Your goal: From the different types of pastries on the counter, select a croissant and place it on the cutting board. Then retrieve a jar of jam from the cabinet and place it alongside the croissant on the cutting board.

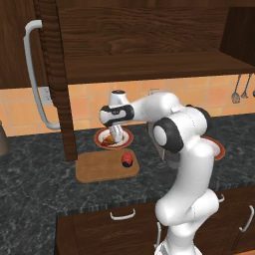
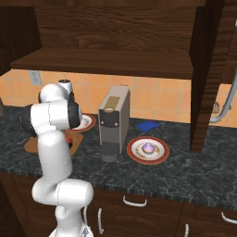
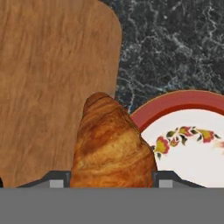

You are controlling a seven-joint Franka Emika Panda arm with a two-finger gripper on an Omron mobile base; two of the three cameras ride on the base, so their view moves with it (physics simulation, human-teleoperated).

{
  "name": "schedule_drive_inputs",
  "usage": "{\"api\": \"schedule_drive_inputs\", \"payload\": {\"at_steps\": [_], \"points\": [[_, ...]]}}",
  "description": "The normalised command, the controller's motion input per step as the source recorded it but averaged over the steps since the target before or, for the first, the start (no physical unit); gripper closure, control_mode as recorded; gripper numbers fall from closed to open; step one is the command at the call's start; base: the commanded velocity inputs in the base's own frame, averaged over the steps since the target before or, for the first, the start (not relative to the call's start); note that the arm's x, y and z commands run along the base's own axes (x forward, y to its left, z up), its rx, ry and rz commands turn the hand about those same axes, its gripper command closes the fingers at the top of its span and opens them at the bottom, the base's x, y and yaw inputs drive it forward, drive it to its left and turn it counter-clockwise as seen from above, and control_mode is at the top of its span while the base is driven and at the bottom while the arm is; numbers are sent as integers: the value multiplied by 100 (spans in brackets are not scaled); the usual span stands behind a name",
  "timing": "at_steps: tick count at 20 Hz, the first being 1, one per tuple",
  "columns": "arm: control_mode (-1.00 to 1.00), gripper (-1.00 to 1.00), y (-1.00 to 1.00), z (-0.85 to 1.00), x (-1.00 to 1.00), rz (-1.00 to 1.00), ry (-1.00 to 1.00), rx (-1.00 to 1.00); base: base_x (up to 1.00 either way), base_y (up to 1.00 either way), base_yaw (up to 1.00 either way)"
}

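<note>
Hand view: croissant (image 3: 111, 144) between the pincer (image 3: 111, 181) tips, over the plate (image 3: 188, 131) rim beside the board (image 3: 52, 78).
Pincer: clenched on the croissant's sides.
Handling: likely light, soft, flaky; grip gently across the thick middle.
Jar (image 1: 127, 159): on the board.

Both base views face the counter (image 1: 30, 174) from the front; the hand view looks closely down.
</note>
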Motion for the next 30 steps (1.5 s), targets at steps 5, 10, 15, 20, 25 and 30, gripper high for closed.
{"api": "schedule_drive_inputs", "payload": {"at_steps": [5, 10, 15, 20, 25, 30], "points": [[-100, 100, 59, 43, -51, 13, -20, -2, 0, 0, 0], [-100, 100, 66, 27, -42, 10, -16, -5, 0, 0, 0], [-100, 100, 0, -11, 0, 0, 1, 0, 0, 0, 0], [-100, 100, -3, -30, -28, 0, 3, 0, 0, 0, 0], [-100, 100, 0, -39, -34, 0, 3, 0, 0, 0, 0], [-100, 100, 15, -18, 0, 0, 0, 0, 0, 0, 0]]}}
